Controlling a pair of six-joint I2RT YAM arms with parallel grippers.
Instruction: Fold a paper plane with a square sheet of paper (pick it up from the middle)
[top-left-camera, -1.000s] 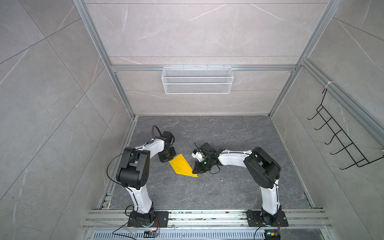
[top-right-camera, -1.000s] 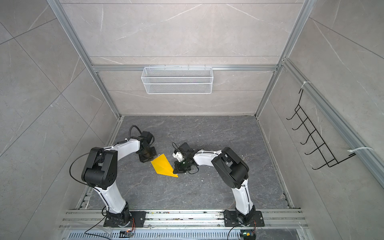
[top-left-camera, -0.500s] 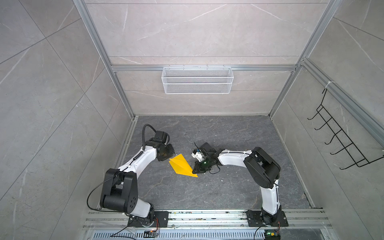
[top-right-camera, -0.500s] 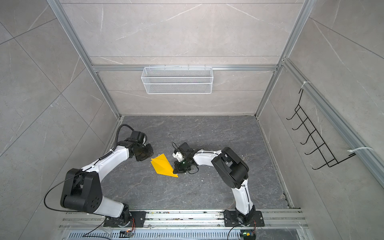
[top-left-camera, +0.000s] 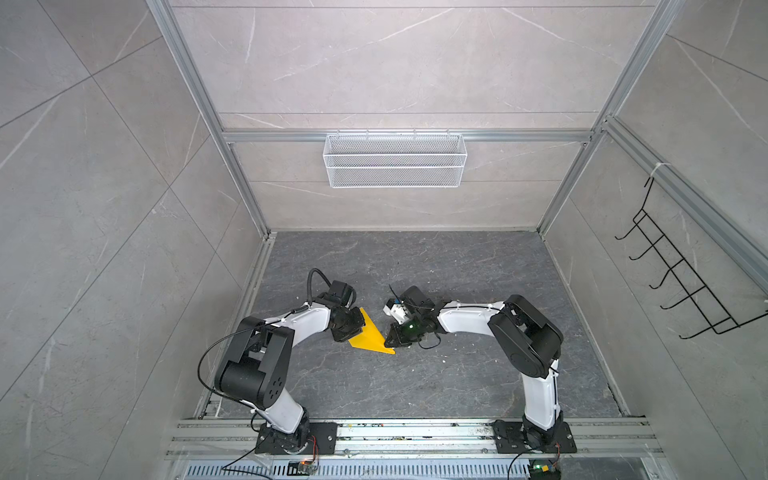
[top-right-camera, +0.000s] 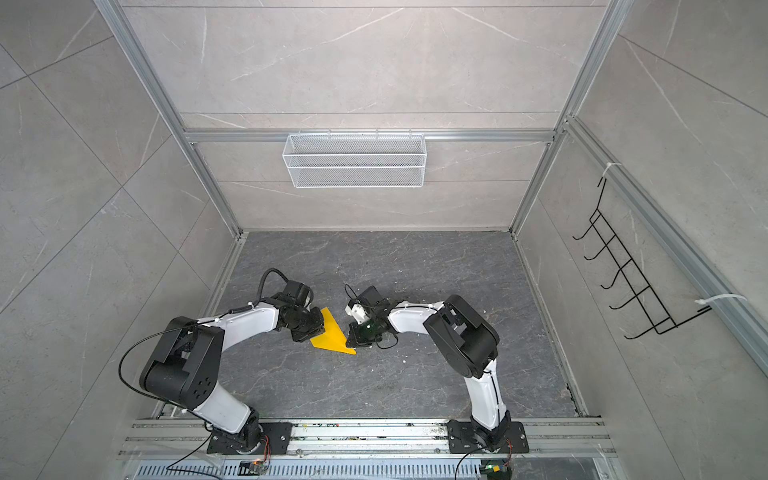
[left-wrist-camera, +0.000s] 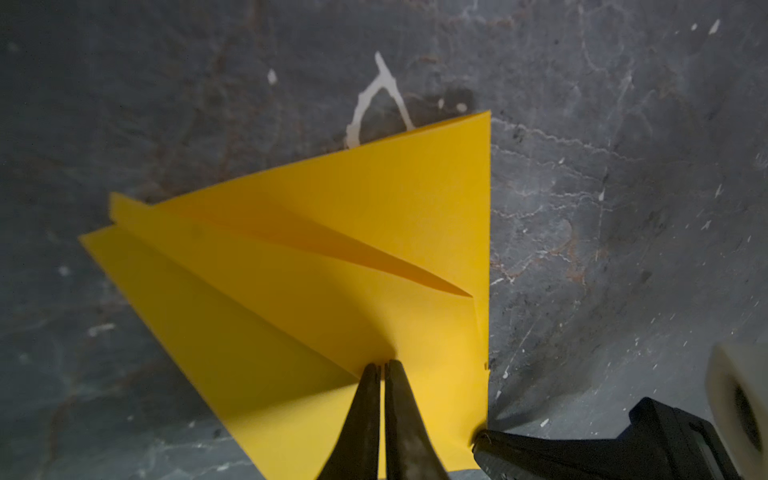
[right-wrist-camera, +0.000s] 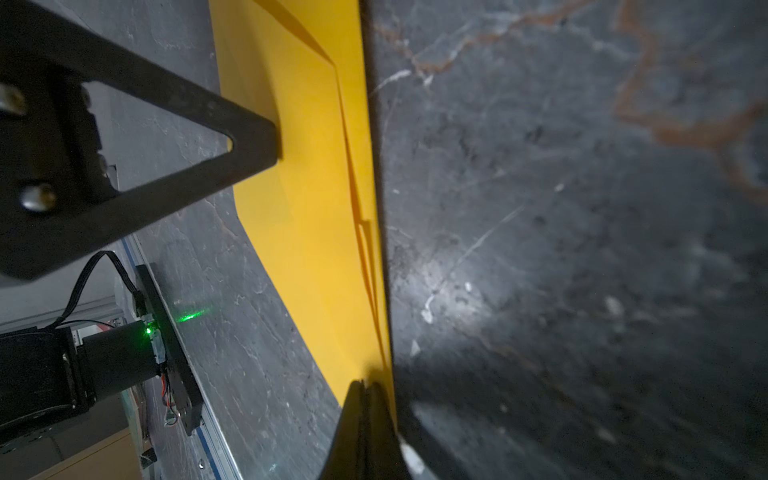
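The left gripper (left-wrist-camera: 381, 368) has its jaws pressed together, tips down on the left side of the paper plane (top-left-camera: 371, 337); the right gripper (right-wrist-camera: 365, 386), jaws likewise closed, touches its right edge by the point; the plane lies on the dark table (top-left-camera: 457, 374) between both, pointing near-right.

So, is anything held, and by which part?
Nothing: right end effector seems only to press the paper near the tip; left end effector, shut, only presses it.
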